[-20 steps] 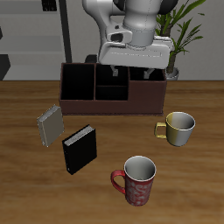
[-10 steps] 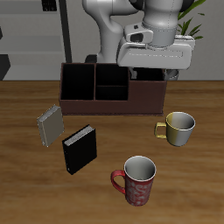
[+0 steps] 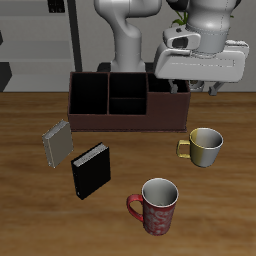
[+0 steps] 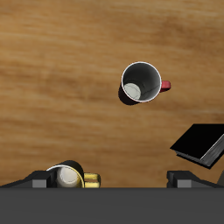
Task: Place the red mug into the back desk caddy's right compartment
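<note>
The red mug [image 3: 155,207] with a whitish speckled pattern stands upright near the table's front edge, handle pointing away from the yellow-handled mug. It also shows in the wrist view [image 4: 140,83], seen from above with its grey-white inside. The back desk caddy [image 3: 128,115], a long dark reddish-brown box, stands at the table's back. Its wide end compartment [image 3: 166,88] lies just beneath my gripper [image 3: 198,90]. My gripper [image 4: 112,180] is open and empty, high above the table, over the caddy's end and far behind the red mug.
A whitish-grey mug [image 3: 205,146] with a yellow handle stands in front of the caddy's end below the gripper, and shows in the wrist view [image 4: 67,177]. A black book [image 3: 90,170] and a grey book [image 3: 57,143] stand toward the other side. The black book shows in the wrist view [image 4: 203,144].
My gripper has moved sideways along the caddy toward the end near the yellow-handled mug. It stays open and empty. Nothing on the table has moved.
</note>
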